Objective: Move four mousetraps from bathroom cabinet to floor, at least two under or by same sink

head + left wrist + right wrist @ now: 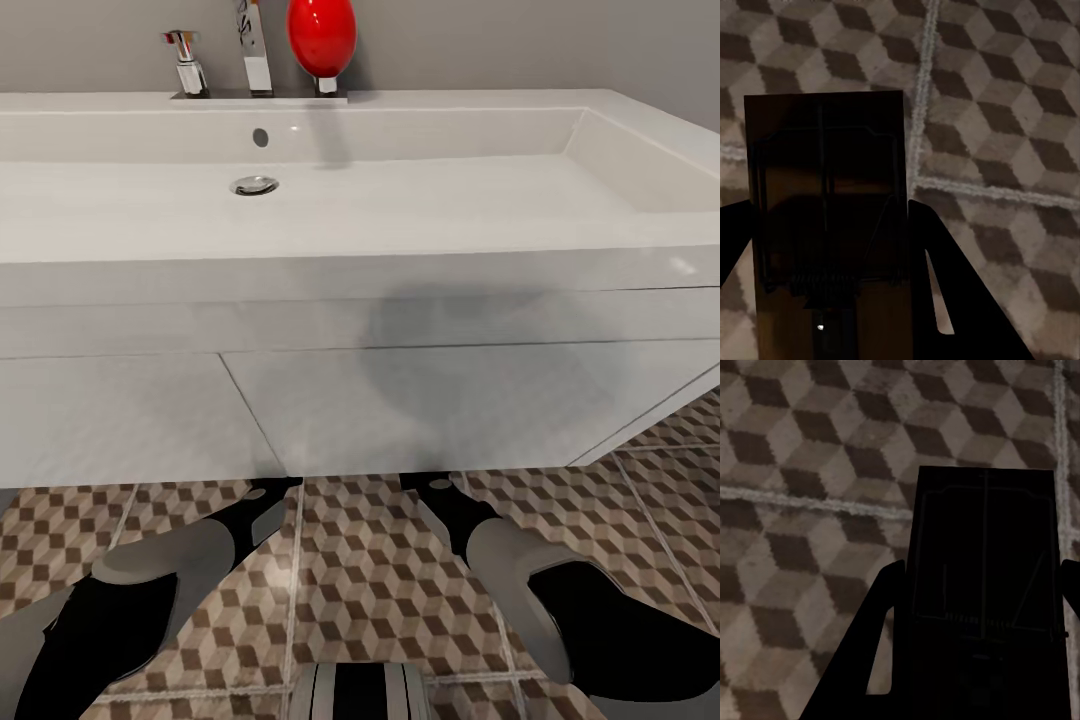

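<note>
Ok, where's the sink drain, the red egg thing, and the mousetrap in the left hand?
Sink drain (254, 185): head view, on its chrome ring in the basin.
Red egg-shaped ornament (321, 32): head view, middle of its red body.
Mousetrap (825, 195): left wrist view, on its dark wooden face between the fingers.

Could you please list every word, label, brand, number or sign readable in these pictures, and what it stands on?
None can be read: the sink, faucet, red ornament and floor tiles bear no text.
The mousetrap in the left tool and the mousetrap in the right tool are too dark to show any marking.
</note>
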You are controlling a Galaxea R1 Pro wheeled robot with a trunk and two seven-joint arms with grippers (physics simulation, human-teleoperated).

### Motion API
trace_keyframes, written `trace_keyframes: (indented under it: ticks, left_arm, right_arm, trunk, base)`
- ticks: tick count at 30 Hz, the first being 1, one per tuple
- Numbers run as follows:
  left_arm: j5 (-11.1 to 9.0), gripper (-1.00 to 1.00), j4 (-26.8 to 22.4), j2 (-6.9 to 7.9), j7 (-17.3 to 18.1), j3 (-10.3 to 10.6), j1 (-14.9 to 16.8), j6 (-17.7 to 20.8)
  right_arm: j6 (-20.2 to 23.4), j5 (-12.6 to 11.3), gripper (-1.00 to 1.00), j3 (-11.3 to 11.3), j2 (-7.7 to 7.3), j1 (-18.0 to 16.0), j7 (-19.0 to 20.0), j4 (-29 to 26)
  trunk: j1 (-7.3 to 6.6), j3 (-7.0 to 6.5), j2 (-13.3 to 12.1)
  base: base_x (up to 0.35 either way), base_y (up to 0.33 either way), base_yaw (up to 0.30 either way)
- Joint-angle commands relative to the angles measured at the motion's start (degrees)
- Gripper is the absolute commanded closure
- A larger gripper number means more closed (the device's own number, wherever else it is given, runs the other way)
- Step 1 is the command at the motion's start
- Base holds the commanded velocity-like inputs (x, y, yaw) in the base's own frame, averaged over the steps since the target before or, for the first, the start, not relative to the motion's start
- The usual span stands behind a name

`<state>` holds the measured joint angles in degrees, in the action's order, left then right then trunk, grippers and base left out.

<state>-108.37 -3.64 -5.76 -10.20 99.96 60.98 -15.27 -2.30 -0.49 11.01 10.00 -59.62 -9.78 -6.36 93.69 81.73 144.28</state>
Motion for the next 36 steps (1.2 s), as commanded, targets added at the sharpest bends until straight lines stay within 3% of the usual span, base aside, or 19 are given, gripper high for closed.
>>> trace_keyframes:
  ticks: [1, 16, 36]
  left_arm:
    - [-0.1, 1.0, 0.0, 0.02, 0.0, -0.6, 3.7, 0.1]
    - [-0.1, 1.0, 0.1, -0.03, -0.1, -0.6, 3.7, 0.2]
    - [-0.1, 1.0, 0.0, -0.11, -0.1, -0.6, 3.7, 0.2]
  right_arm:
    - [0.0, 0.2, 1.0, 0.0, 0.0, -3.0, 0.1, -2.2]
    - [0.0, 0.3, 1.0, 0.1, 0.0, -3.0, 0.1, -2.2]
    - [-0.1, 0.3, 1.0, 0.1, 0.0, -3.0, 0.1, -2.2]
  trunk:
    - [0.0, -0.02, 0.0]
    - [0.0, 0.02, 0.0]
    - [0.0, 1.77, 0.0]
  base:
    - [0.0, 0.0, 0.0]
    - [0.0, 0.0, 0.0]
    - [0.0, 0.0, 0.0]
